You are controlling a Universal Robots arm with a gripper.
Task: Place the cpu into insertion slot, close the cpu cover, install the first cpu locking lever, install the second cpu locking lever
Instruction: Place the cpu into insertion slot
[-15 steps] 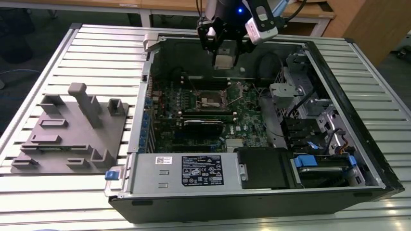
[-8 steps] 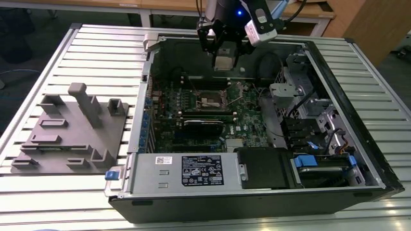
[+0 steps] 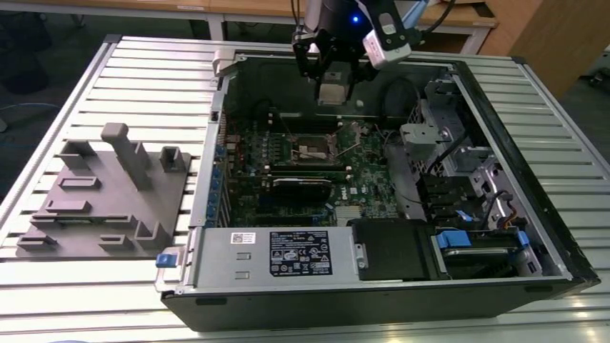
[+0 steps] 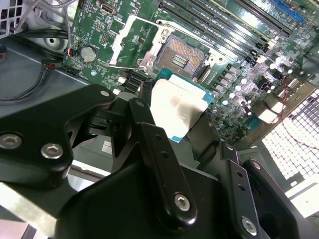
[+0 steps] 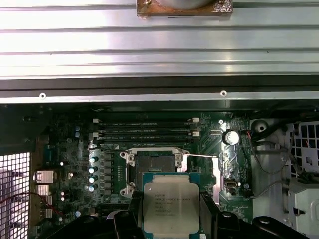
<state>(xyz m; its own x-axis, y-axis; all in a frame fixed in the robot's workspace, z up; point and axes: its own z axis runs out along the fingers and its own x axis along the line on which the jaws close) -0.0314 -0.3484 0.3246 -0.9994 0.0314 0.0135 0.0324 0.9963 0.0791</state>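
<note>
My gripper [image 3: 332,84] hangs over the open computer case, shut on the cpu [image 3: 331,93]. In both wrist views the cpu [image 5: 171,205] sits between the black fingers [image 5: 130,220], its silver-grey top toward the first wrist camera and its pale face [image 4: 175,110] toward the second. The insertion slot [image 5: 154,166] lies open and bare on the green board below and just ahead of the chip; it also shows as a dark square insertion slot [image 4: 182,59] [image 3: 312,150]. The cpu cover [image 4: 125,44] is swung open beside the slot. A thin locking lever [image 5: 199,156] is unlatched.
The case's upper wall [image 5: 149,94] runs close behind the gripper. Memory slots [image 5: 144,133] lie beside the socket, with a black card [image 3: 301,187] nearby. A labelled power supply box [image 3: 286,254], drive cages [image 3: 458,164] and cables crowd the case. A grey fixture block [image 3: 105,193] stands at the exterior view's left.
</note>
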